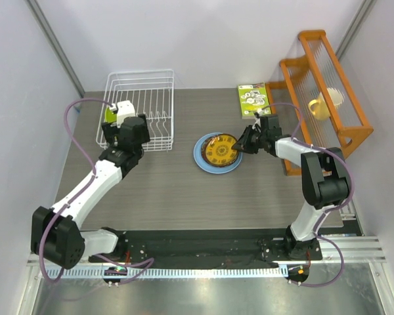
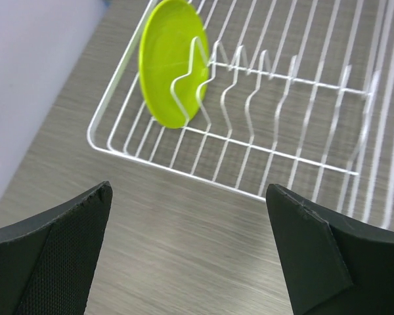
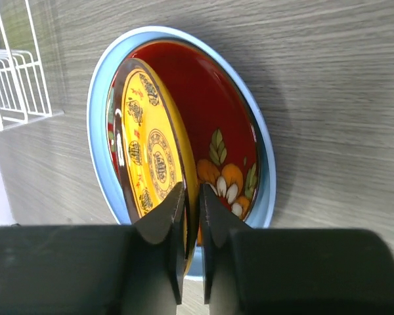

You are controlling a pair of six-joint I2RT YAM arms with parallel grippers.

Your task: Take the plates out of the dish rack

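My left gripper [image 2: 188, 197] hangs spread wide and holds nothing, just short of the near wire edge of the dish rack [image 2: 249, 190]. The lime green plate [image 2: 173, 62] stands upright in the rack, at about eleven o'clock from the gripper. Seen from above, at four o'clock from the rack, the light blue plate [image 3: 95, 131] lies flat on the table [image 1: 164, 190] with the dark red plate [image 3: 210, 105] in it. My right gripper [image 3: 192, 193] pinches the rim of the yellow-rimmed plate [image 3: 154, 157], which is tilted on edge over the red one.
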